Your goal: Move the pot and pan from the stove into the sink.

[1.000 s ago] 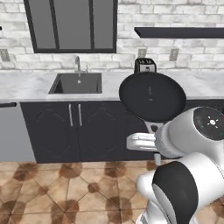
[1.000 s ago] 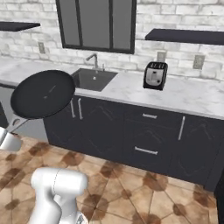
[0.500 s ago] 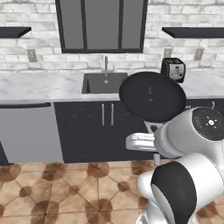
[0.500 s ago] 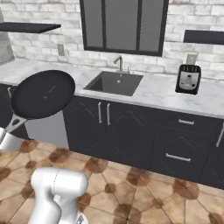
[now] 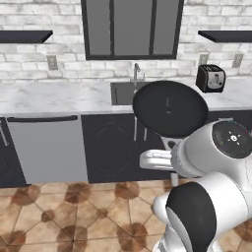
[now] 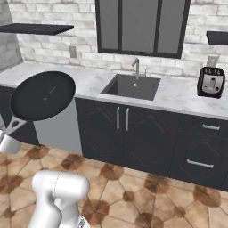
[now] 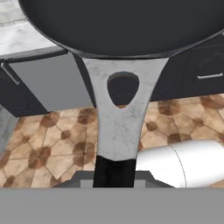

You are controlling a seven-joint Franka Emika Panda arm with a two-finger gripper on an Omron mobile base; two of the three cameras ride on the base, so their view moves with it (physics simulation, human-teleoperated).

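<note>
Holding the pan (image 5: 170,107) up by its handle, the gripper (image 7: 114,173) was clamped tight on the dark grip.
It hung tilted in the air before the counter (image 6: 176,95), near the sink (image 6: 132,87), above the tiled floor (image 6: 133,191).

This is a kitchen in a home. A long white marble bench (image 6: 178,95) runs along a brick wall (image 6: 53,15), with dark cupboards (image 6: 133,133) under it. A dark sink (image 6: 131,87) with a bent silver faucet (image 6: 136,67) is sunk in the bench, and a toaster (image 6: 211,82) sits on it. A grey dishwasher (image 5: 47,147) stands under the bench. The floor (image 6: 133,200) has brown tiles, and dark shelves (image 6: 33,29) hang on the wall
</note>
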